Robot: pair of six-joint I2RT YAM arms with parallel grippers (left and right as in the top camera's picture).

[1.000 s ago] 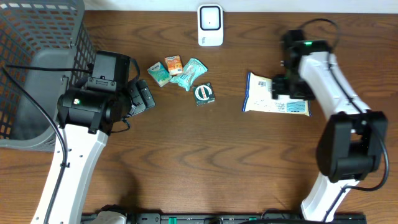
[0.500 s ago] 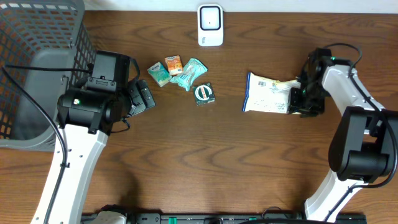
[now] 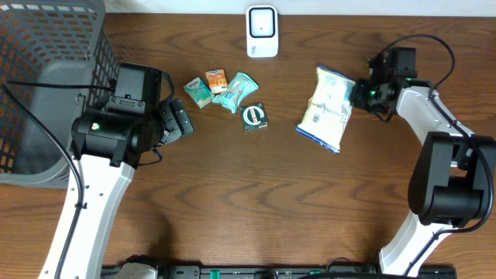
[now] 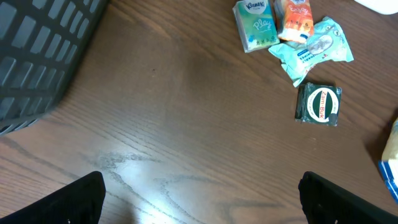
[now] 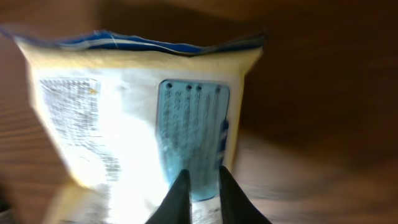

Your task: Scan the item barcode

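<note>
A white snack bag [image 3: 325, 108] with blue edges lies at an angle on the table's right half. My right gripper [image 3: 359, 92] is shut on its far right end. In the right wrist view the bag [image 5: 118, 118] fills the left half of the frame, showing printed text and a blue panel, and the right gripper's shut fingers are at its printed face. A white scanner [image 3: 262, 32] stands at the table's back edge. My left gripper [image 3: 177, 120] is open over bare wood on the left, and in the left wrist view the gripper [image 4: 202, 202] holds nothing.
Small packets lie left of centre: a green tissue pack [image 3: 196, 91], an orange pack [image 3: 216, 80], a teal packet [image 3: 236, 91] and a dark packet with a round label [image 3: 254, 116]. A grey basket [image 3: 46, 77] fills the far left corner.
The right gripper closed on the bag's right end and turned it on the table. The bag turned from lying crosswise to lying front to back, nearer the back. The left arm stayed still.
</note>
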